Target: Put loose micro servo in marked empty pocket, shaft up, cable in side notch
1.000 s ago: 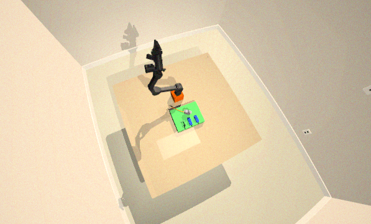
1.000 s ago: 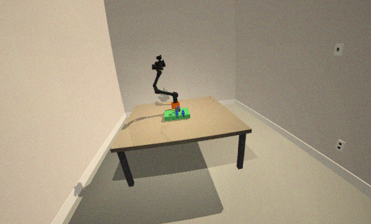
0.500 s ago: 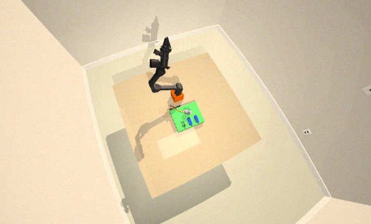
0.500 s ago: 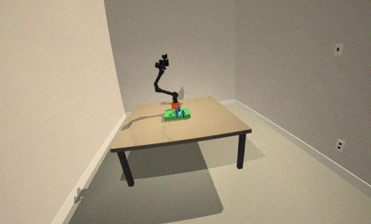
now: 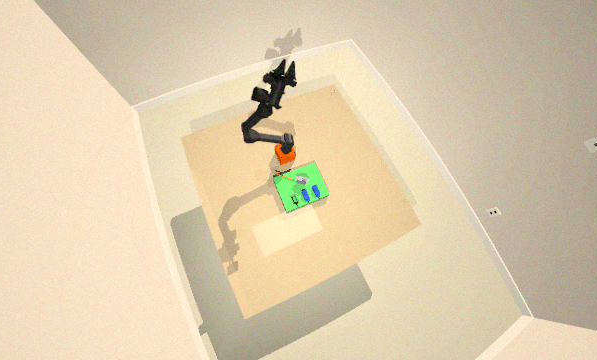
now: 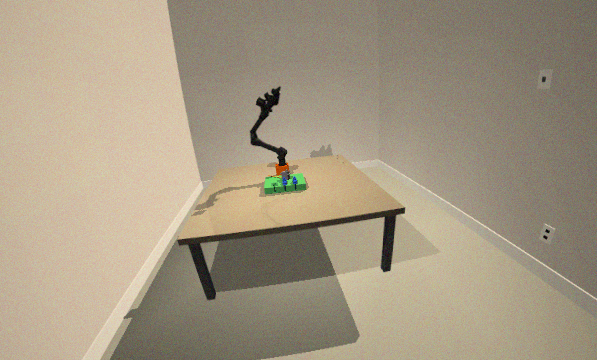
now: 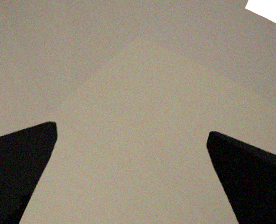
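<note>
The green deck (image 5: 316, 176) (image 6: 300, 186) lies on the table in front of the arm's orange base (image 5: 285, 154) (image 6: 281, 168). A grey micro servo (image 5: 302, 178) (image 6: 286, 175) with an orange and dark cable (image 5: 284, 174) lies on the deck's near-base part. Two blue servos (image 5: 310, 192) (image 6: 290, 182) sit in the deck, with a dark pocket (image 5: 295, 199) beside them. My gripper (image 5: 286, 69) (image 6: 273, 93) (image 7: 132, 183) is open and empty, raised high and pointing up and away from the deck toward the wall. The wrist view shows only the two dark fingers and bare wall.
The wooden table (image 5: 358, 210) (image 6: 338, 200) stands in a room corner, with walls close behind and to the left. A pale rectangle (image 5: 287, 231) is marked on the table in front of the deck.
</note>
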You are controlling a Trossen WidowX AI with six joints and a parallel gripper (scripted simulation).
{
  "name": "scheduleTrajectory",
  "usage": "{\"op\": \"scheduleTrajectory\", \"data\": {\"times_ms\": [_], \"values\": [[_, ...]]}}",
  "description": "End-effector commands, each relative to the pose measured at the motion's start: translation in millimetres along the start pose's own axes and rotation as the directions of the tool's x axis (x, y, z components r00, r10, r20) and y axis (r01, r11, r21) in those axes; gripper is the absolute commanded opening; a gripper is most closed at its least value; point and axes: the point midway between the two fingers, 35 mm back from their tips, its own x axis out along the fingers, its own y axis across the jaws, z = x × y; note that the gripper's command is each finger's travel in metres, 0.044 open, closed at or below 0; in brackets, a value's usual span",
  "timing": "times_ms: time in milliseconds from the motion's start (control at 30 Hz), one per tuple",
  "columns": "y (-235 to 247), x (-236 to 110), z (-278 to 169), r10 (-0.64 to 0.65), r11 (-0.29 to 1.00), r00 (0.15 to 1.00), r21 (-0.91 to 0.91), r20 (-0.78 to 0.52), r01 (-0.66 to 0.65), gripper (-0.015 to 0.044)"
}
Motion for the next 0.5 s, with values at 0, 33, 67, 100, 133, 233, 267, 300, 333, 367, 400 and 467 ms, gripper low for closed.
{"op": "scheduleTrajectory", "data": {"times_ms": [0, 33, 67, 100, 133, 233, 267, 300, 333, 367, 400, 467], "values": [[-10.8, 7.6, -30.3, -0.047, 0.995, 0.995, 0.086, -0.089, 0.055, 0.0440], [-13.1, 8.8, -36.9, -0.057, 0.992, 0.992, 0.106, -0.110, 0.068, 0.0440], [-15.4, 9.7, -43.3, -0.067, 0.989, 0.989, 0.123, -0.129, 0.083, 0.0440], [-17.7, 10.6, -49.9, -0.077, 0.985, 0.986, 0.142, -0.149, 0.098, 0.0440], [-20.0, 11.2, -56.2, -0.086, 0.981, 0.982, 0.158, -0.168, 0.113, 0.0440], [-27.3, 12.3, -76.0, -0.116, 0.963, 0.967, 0.211, -0.228, 0.165, 0.0440], [-29.1, 12.4, -77.0, -0.126, 0.961, 0.965, 0.215, -0.228, 0.176, 0.0440], [-30.3, 12.4, -79.8, -0.131, 0.957, 0.963, 0.222, -0.236, 0.185, 0.0440], [-32.1, 12.3, -83.4, -0.139, 0.955, 0.959, 0.223, -0.247, 0.196, 0.0440], [-33.3, 12.2, -86.7, -0.144, 0.951, 0.956, 0.230, -0.256, 0.205, 0.0440], [-34.9, 12.1, -90.7, -0.150, 0.946, 0.951, 0.239, -0.269, 0.217, 0.0440], [-39.3, 11.4, -101.8, -0.167, 0.931, 0.939, 0.264, -0.302, 0.250, 0.0440]]}}
